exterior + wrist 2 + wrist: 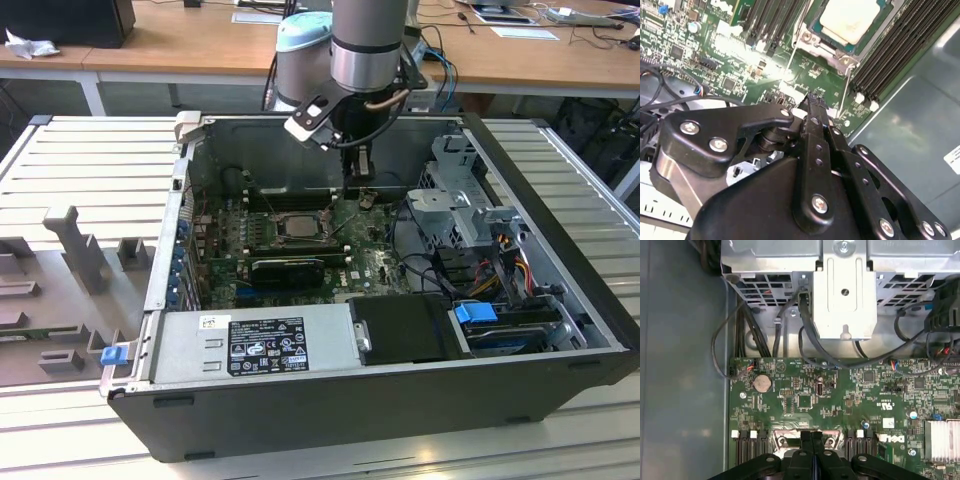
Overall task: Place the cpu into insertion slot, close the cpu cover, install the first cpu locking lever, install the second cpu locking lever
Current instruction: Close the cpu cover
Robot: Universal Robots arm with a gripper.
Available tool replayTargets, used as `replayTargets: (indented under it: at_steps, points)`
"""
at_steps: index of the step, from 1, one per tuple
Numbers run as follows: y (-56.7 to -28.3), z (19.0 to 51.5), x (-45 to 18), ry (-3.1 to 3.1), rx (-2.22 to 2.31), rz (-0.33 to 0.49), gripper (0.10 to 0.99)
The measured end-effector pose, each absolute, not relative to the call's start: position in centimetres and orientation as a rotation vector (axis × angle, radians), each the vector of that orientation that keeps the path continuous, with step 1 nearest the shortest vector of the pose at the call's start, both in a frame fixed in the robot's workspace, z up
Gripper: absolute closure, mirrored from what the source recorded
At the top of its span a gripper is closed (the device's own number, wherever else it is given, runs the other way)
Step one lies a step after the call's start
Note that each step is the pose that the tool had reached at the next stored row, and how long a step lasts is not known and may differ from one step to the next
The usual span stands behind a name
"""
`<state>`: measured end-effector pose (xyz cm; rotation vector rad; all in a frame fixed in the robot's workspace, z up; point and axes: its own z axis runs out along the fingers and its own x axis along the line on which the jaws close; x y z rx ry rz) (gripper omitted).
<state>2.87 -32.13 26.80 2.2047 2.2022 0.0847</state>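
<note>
The scene holds one open computer case, one green motherboard, one cpu, two banks of black memory slots, one coin battery, one finned heatsink, one silver power supply, one robot arm carrying one gripper

The black gripper, its two fingers pressed together into one narrow blade, points tip-first at the green motherboard. Beyond it the pale cpu lies flat in its socket, a silvery metal frame at its corner and long black memory slots on either side. Black cables loop beside the board, and the grey case wall flanks its other edge.
</note>
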Motion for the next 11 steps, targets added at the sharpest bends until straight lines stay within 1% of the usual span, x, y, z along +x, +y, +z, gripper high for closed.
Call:
replayTargets:
  at_steps: [6, 11]
  points:
    - [-32.1, 26.8, 4.9, 2.202, 2.205, 0.084, 0.980]
    - [-32.1, 26.5, 5.4, 2.203, 2.205, 0.083, 0.980]
